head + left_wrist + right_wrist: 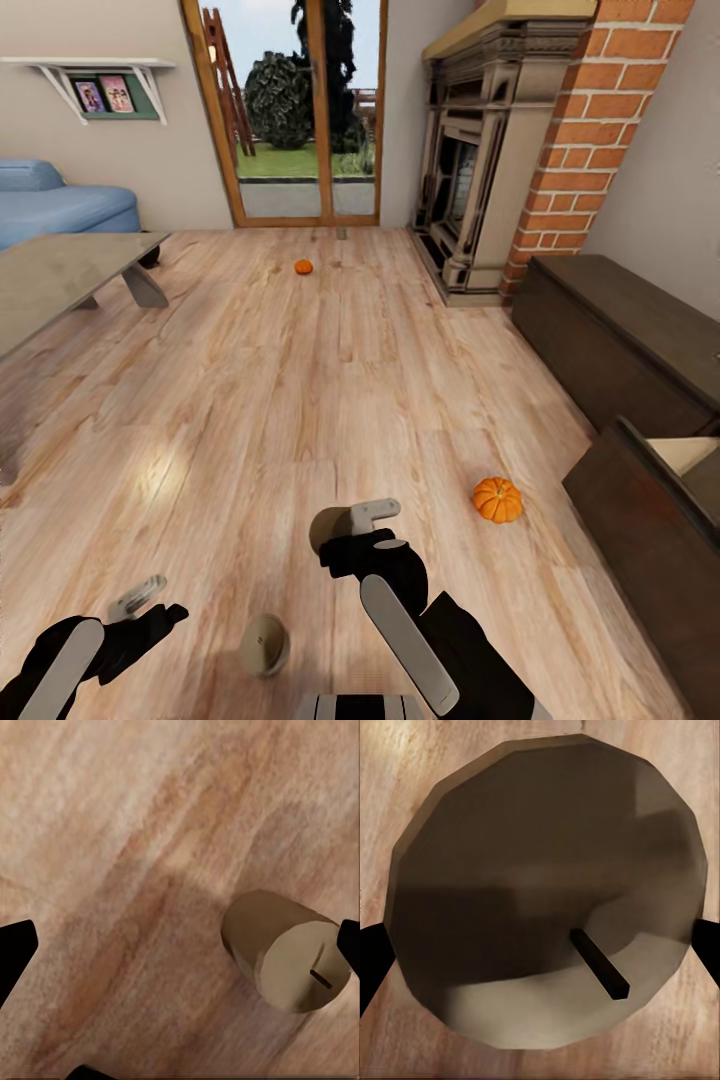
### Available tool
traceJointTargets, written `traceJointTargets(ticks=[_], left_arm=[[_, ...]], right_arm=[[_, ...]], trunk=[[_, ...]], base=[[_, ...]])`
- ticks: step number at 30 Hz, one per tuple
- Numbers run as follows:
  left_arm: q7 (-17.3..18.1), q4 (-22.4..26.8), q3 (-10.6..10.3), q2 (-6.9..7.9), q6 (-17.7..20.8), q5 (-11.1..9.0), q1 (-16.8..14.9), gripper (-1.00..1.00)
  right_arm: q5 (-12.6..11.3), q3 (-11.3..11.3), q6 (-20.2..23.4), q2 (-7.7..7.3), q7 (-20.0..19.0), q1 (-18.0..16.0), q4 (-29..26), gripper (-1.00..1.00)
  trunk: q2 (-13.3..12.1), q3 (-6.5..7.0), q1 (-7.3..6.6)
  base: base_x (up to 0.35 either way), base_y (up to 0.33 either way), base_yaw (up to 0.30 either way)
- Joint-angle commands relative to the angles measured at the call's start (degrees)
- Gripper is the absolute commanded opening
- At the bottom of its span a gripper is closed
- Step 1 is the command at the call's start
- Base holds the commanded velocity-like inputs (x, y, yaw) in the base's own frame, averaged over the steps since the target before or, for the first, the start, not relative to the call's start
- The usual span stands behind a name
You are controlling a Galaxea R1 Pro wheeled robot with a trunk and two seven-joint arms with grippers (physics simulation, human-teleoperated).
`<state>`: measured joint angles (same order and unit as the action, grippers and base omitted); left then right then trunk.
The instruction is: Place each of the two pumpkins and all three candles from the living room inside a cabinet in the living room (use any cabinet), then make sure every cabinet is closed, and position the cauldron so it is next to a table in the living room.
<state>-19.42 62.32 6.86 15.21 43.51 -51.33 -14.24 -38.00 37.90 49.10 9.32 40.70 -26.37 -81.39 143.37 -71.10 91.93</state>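
Pale wax fills the right wrist view: a candle (547,900) is straddled by the right gripper (352,522), fingers wide and not yet closed. A second candle (264,645) stands upright nearer the robot than the first. The left gripper (140,600) hangs spread and empty. If closed off-centre, the round candle could be squeezed out and rolled away.

The wooden plank floor (300,400) carries a candle (265,644) between the two grippers, a pumpkin (497,499) just beyond the right one, a smaller-looking pumpkin (303,266) far ahead.
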Motion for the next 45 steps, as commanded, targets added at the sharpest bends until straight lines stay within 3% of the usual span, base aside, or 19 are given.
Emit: traceJointTargets(ticks=[1,17,24,34,37,40,45], left_arm=[[0.0,0.0,0.0,0.00,0.0,0.0,0.0,1.00],[0.0,0.0,0.1,0.25,-0.1,0.1,0.0,1.00],[0.0,0.0,0.1,0.19,-0.1,0.1,0.0,1.00],[0.0,0.1,0.0,0.02,-0.1,-0.1,0.0,1.00],[0.1,0.3,-1.2,-0.34,-0.1,-0.1,0.0,1.00],[0.0,0.6,-4.5,-1.93,-0.4,0.0,0.0,1.00],[0.0,1.0,-8.0,-3.53,-4.1,0.0,0.0,1.00]], right_arm=[[-0.1,0.0,-0.1,0.00,0.0,0.0,0.0,-1.00],[-0.1,-0.7,-0.2,-0.87,0.0,0.0,0.1,-1.00],[-0.1,-5.7,0.3,-1.04,0.0,0.1,0.4,-1.00],[-0.1,-6.5,-0.1,-0.99,0.0,0.1,0.4,-1.00],[0.0,-6.3,-0.2,-0.98,0.0,0.1,0.4,-1.00],[0.0,-6.1,-0.3,-0.91,-0.1,0.1,0.7,-1.00],[0.0,-6.0,-0.3,-0.91,-0.1,0.0,0.9,-1.00]], trunk=[[0.0,0.00,0.00],[0.0,0.01,0.00],[0.0,0.01,0.00],[0.0,0.01,0.00],[0.0,0.01,0.00],[0.0,0.01,0.00],[0.0,-0.65,0.08]], base=[[-0.156,0.090,-0.050],[-0.075,0.059,-0.006],[0.029,0.024,0.000],[0.087,0.054,0.000],[0.004,0.002,0.000],[0.001,0.001,0.000],[0.000,0.000,0.000]])
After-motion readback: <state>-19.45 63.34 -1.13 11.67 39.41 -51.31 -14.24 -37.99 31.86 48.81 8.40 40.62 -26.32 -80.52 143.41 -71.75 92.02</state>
